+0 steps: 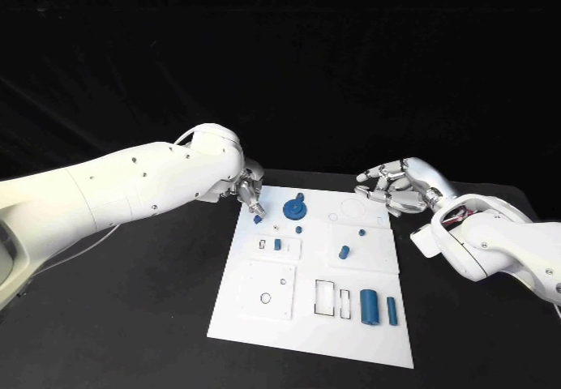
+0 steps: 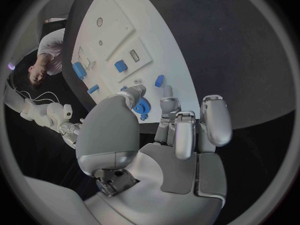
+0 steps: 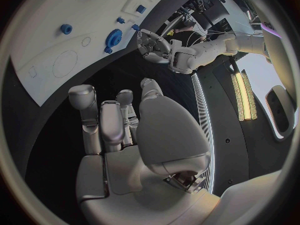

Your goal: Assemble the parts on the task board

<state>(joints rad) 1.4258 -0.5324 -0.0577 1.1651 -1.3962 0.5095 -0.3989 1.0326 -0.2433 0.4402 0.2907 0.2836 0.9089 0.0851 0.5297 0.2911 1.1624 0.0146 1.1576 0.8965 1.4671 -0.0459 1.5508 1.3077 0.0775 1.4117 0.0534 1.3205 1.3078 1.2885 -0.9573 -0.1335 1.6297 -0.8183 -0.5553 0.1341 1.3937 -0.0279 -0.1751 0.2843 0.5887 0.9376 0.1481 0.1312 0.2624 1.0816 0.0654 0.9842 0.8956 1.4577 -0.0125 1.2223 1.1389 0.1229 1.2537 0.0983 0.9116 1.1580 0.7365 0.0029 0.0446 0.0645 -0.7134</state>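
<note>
Several small blue parts (image 1: 370, 306) lie on the white task board (image 1: 314, 324) as the left hand (image 1: 248, 194), fingers loosely apart and empty, hovers beside the blue gear (image 1: 296, 211); the right hand (image 1: 396, 186) waits curled, holding nothing, and the light, rigid gear looks best pinched at its rim.

No legible text
</note>
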